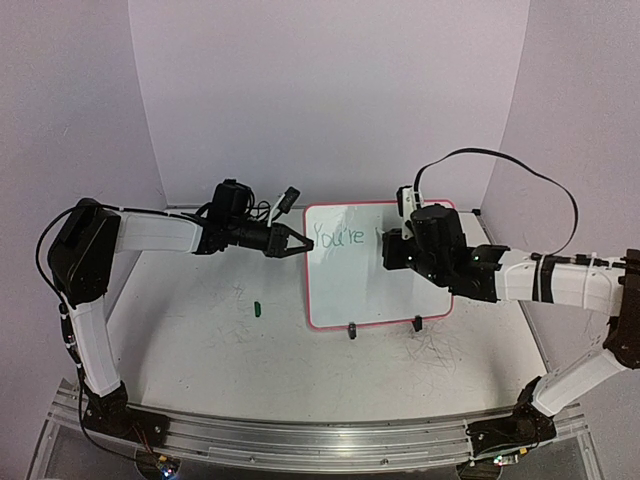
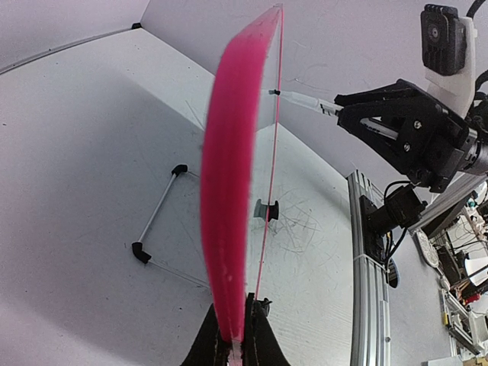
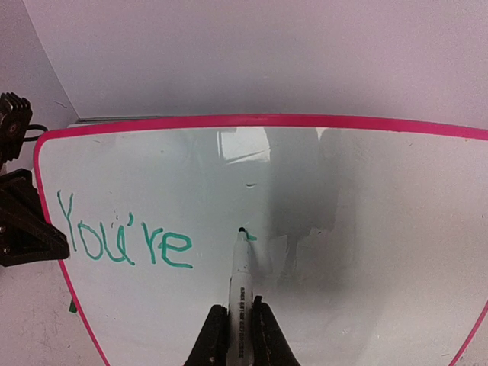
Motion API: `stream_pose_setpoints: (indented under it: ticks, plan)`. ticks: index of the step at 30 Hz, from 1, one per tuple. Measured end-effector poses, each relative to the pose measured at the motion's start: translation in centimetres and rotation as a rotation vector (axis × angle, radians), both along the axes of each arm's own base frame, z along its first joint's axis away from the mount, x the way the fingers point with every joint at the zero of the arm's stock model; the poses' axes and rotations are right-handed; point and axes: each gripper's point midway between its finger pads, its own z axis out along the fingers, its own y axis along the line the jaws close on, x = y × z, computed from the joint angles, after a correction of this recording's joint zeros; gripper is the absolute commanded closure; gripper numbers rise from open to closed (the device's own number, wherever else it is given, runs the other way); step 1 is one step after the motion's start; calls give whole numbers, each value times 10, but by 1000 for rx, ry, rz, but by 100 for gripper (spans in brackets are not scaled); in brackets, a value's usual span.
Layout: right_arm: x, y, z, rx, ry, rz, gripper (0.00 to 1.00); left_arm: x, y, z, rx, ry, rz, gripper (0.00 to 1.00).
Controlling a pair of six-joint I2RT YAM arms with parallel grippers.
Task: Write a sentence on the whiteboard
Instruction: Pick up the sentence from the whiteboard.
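Whiteboard (image 1: 370, 290) stands mid-frame, light, stiff, glossy-slick and probably tippy, so left gripper (image 1: 290, 241) clamps its pink edge while right gripper (image 3: 240, 324) pinches the marker (image 3: 241, 278), tip by the sentence (image 3: 126, 240), just right of "You're".

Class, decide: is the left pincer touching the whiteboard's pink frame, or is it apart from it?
Touching. The left wrist view shows the left pincer shut on the pink frame of the whiteboard, its edge wedged between both fingers.
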Motion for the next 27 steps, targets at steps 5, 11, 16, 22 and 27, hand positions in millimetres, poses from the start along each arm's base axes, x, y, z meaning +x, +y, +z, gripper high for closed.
stream_pose_setpoints:
  ticks: [5, 11, 16, 22, 27]
  plan:
    - [-1, 2, -1, 5, 5, 13, 100, 0, 0, 0, 0, 0, 0, 100]
    - [-2, 5, -2, 19, 16, 26, 100, 0, 0, 0, 0, 0, 0, 100]
    - [-5, 7, -7, 26, 29, 36, 100, 0, 0, 0, 0, 0, 0, 100]
    - [-7, 7, -13, 30, 41, 42, 100, 0, 0, -1, 3, 4, 2, 100]
    - [-10, 5, -16, 29, 50, 39, 100, 0, 0, -1, 4, 5, 1, 100]
